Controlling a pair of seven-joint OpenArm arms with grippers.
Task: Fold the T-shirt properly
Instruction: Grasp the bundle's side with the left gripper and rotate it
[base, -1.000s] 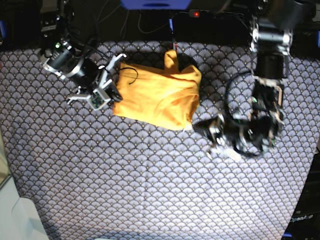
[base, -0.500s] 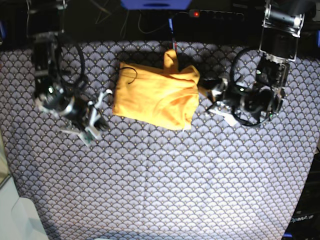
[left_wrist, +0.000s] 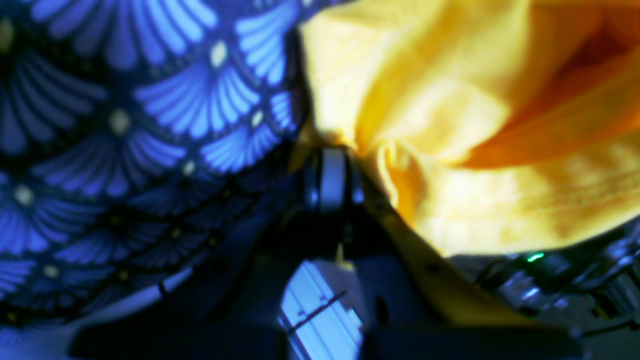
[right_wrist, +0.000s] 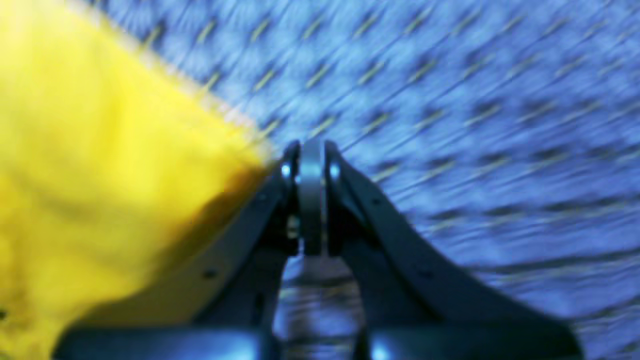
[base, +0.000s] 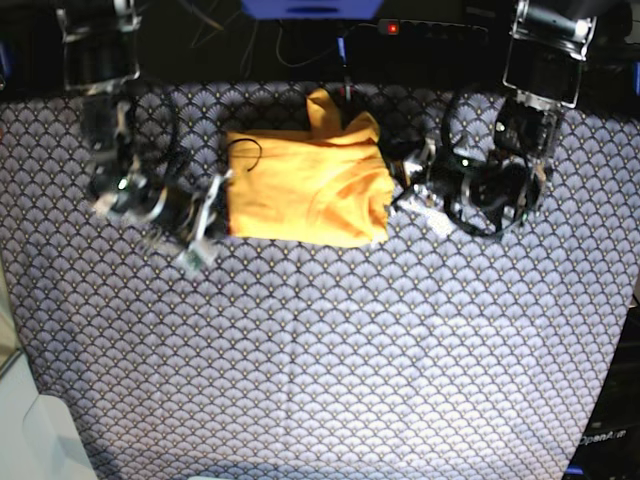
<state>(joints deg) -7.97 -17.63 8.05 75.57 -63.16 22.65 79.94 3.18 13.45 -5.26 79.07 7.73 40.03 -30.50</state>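
The T-shirt lies folded into a compact block near the far edge of the surface, one flap poking out toward that edge. Both end effectors, left and right, sit pressed together at its opposite sides, holding nothing as far as I can see. Tidying it well probably means nudging both sides evenly, low against the cloth, and tucking that flap.

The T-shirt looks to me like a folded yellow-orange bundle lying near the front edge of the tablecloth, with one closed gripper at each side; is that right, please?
Not quite: the T-shirt lies near the far edge of the tablecloth, as the base view shows. The rest stands: it is a folded yellow-orange bundle, with the closed left gripper and right gripper at its sides.
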